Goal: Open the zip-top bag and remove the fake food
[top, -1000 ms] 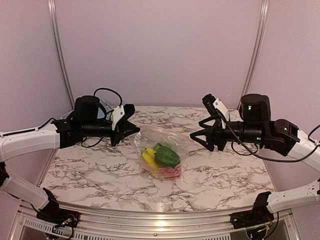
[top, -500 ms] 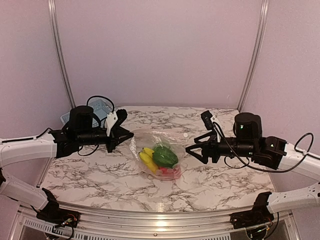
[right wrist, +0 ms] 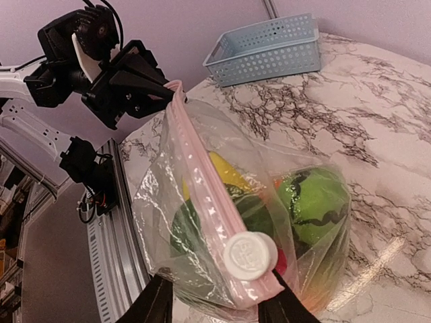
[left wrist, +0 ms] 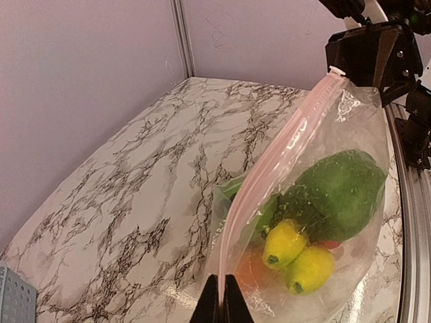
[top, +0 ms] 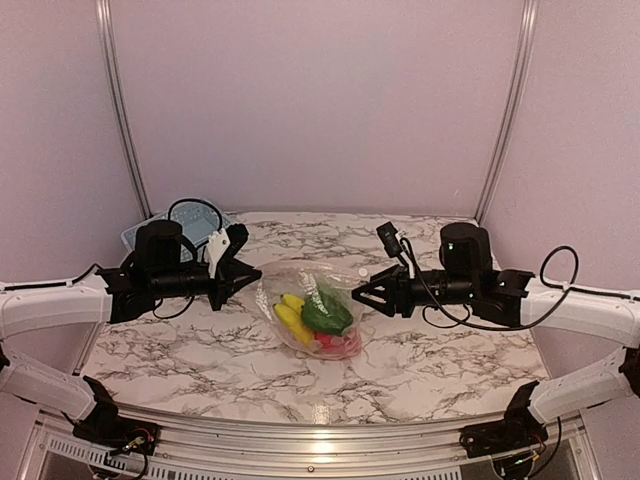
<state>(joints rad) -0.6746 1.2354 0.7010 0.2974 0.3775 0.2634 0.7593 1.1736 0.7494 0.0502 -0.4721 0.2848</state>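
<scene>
The clear zip-top bag stands mid-table with its pink zip strip uppermost. Inside is the fake food: yellow bananas, a green piece and red fruit. My left gripper is shut on the strip's left end. My right gripper is open, its fingers on either side of the strip's other end, where a white slider sits. The strip runs straight between the two grippers. The left gripper also shows in the right wrist view.
A blue lattice basket stands at the back left behind my left arm; it also shows in the right wrist view. The marble table has a metal rail along its near edge. Purple walls close in the back and sides.
Both arms have come lower, and the right one closer to the bag. My right gripper has moved left up to the slider end. The basket now shows behind my left arm.
</scene>
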